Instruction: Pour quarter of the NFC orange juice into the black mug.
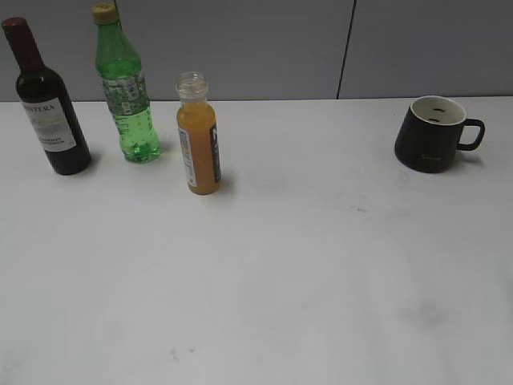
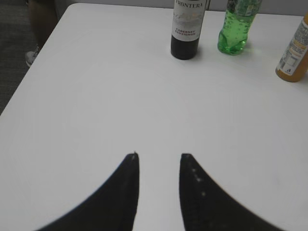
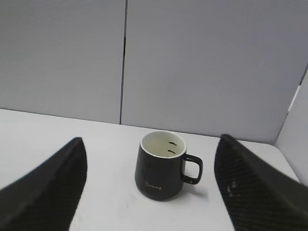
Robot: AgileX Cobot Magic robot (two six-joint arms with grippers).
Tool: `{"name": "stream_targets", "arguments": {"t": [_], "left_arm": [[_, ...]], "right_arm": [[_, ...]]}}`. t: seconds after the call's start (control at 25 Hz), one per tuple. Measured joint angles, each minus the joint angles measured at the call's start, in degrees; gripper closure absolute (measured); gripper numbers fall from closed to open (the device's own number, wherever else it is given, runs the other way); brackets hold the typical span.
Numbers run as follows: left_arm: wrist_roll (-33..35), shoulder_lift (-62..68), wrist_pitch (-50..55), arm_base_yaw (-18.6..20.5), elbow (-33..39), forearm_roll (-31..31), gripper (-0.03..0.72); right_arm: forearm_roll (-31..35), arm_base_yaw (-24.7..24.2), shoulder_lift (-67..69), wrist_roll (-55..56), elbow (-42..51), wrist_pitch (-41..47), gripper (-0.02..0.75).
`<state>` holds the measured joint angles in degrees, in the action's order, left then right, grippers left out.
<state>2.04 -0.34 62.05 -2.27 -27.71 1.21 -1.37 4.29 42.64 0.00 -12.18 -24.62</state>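
Observation:
The NFC orange juice bottle (image 1: pixel 199 136) stands upright and capless on the white table, left of centre; its lower part also shows at the right edge of the left wrist view (image 2: pixel 294 53). The black mug (image 1: pixel 433 132) stands upright at the far right, handle to the right, cream interior empty; in the right wrist view the mug (image 3: pixel 161 171) sits ahead between the jaws, untouched. My left gripper (image 2: pixel 159 156) is open and empty over bare table, well short of the bottles. My right gripper (image 3: pixel 151 144) is wide open and empty. Neither gripper shows in the exterior view.
A dark wine bottle (image 1: pixel 44 100) and a green plastic bottle with a yellow cap (image 1: pixel 124 88) stand at the back left, left of the juice; both also show in the left wrist view (image 2: pixel 186 26) (image 2: pixel 236 29). The table's left edge (image 2: pixel 29 72) is near. A grey wall is behind.

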Motion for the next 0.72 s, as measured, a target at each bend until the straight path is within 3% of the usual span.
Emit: {"name": "stream_targets", "arguments": {"t": [0.4, 0.72], "left_arm": [[0.0, 0.0, 0.0, 0.0, 0.0, 0.0, 0.457], [0.0, 0.0, 0.0, 0.0, 0.0, 0.0, 0.457]], "right_arm": [[5.95, 0.0, 33.7, -0.33, 0.02, -31.22, 0.11], [12.48, -0.04, 52.14, -4.07, -2.91, -41.19, 0.11]]}}
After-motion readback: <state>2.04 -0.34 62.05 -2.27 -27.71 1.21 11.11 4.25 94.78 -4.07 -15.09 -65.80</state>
